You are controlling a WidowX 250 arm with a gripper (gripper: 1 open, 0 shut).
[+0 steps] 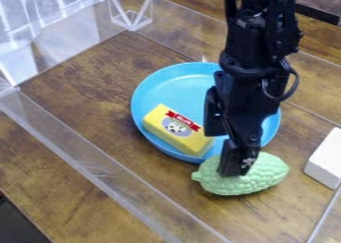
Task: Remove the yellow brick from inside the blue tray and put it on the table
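One claw hangs point-down with its jaws spread wide, holding nothing; one green gourd lies right under it. Left of the claw sits one yellow brick — inside the one blue tray; one white block rests well to its right on the table.

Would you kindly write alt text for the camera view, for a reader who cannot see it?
A yellow brick lies inside a blue tray on a wooden table. The black gripper points down over a green ribbed object beside the tray; a white block sits at the right.
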